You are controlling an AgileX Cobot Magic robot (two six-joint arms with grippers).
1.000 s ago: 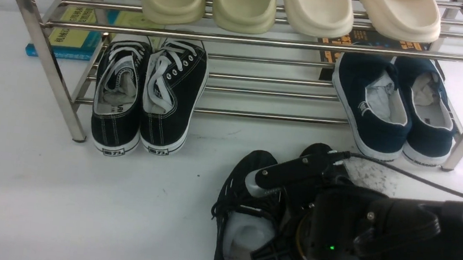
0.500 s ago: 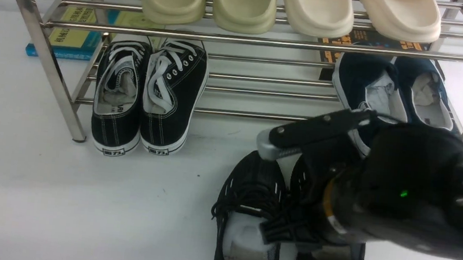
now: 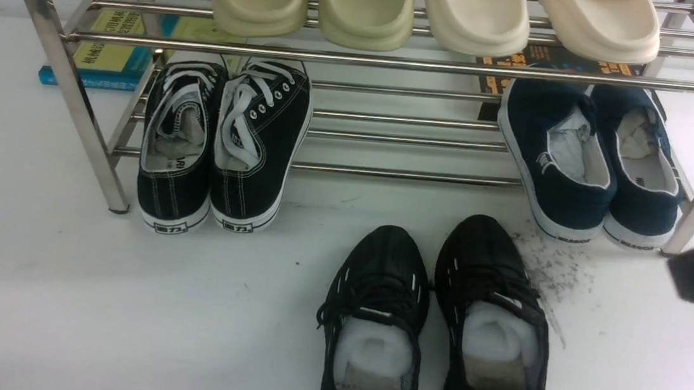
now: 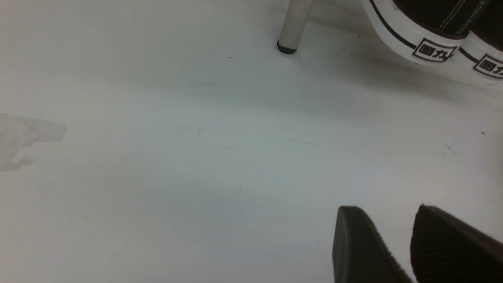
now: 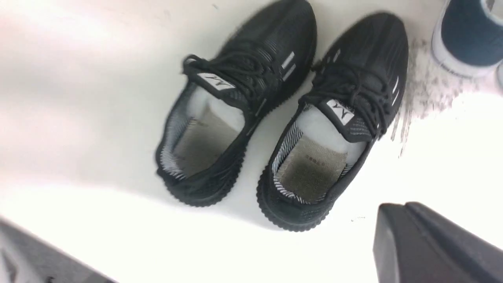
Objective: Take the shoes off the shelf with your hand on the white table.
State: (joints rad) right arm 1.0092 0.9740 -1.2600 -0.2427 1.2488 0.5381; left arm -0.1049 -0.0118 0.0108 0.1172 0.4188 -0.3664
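Sneakers (image 3: 384, 275), black mesh, stand side by side on the white worktop (image 3: 182, 319) before the shelf (image 3: 412, 174) in the front view; left wrist view: left gripper (image 4: 393, 228) slightly parted, empty; right wrist view: right gripper (image 5: 404, 208) clenched on nothing, knit uppers likely light, yielding, best pinched at the heel collar (image 5: 188, 188)

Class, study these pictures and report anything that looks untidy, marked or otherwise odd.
The white table has a dark smudge just in front of the navy slip-ons, like scuffed dirt. The black mesh sneakers stand on the table, slightly splayed rather than parallel. Nothing looks spilled or broken.
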